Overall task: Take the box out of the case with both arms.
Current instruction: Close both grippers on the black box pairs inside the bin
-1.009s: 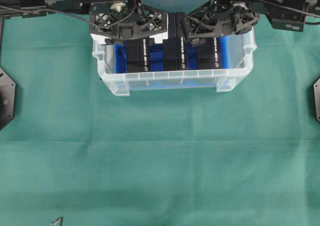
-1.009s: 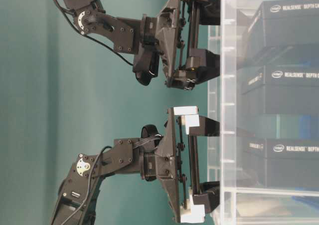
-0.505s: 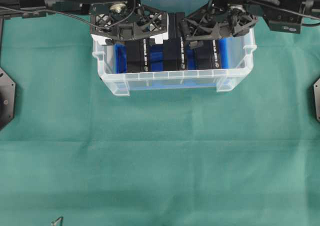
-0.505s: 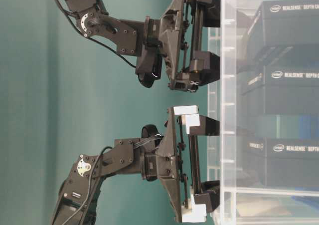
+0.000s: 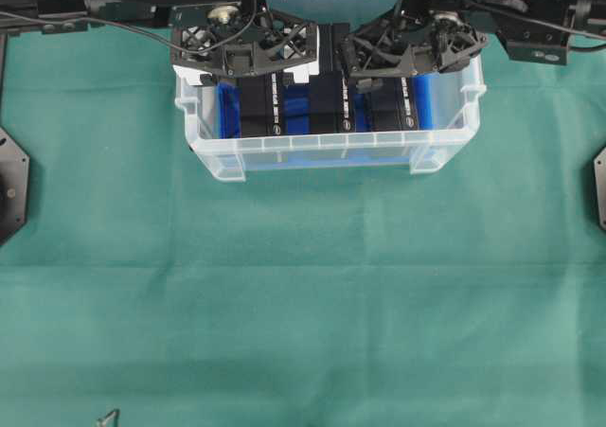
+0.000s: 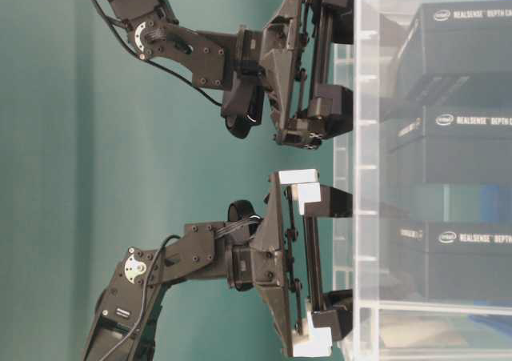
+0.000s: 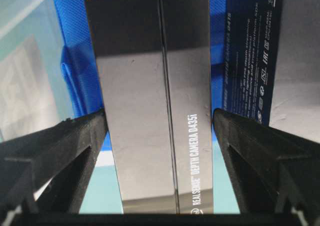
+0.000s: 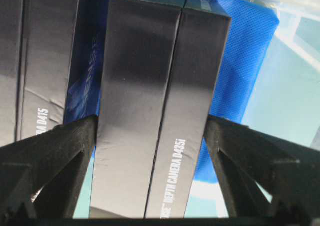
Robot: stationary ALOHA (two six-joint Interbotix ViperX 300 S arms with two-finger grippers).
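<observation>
Desk (image 5: 303,304): green cloth; its near and middle stretch lies bare in front of the case.
Case (image 5: 327,148): clear tub at the far edge of the desk, about midway between the left and right edges, blue lining (image 5: 295,110) showing at its bottom.
Boxes: three black boxes stand on edge side by side in the case; left box (image 5: 258,105), middle box (image 5: 329,100), right box (image 5: 393,103).
My left gripper (image 5: 244,60): over the far left part of the case, jaws spread wide; in the wrist view its fingers (image 7: 65,151) flank the left box on both sides with no gap either side, gripping it.
My right gripper (image 5: 407,50): over the far right part of the case, jaws spread wide; its fingers (image 8: 55,151) straddle the right box, gripping it.
</observation>
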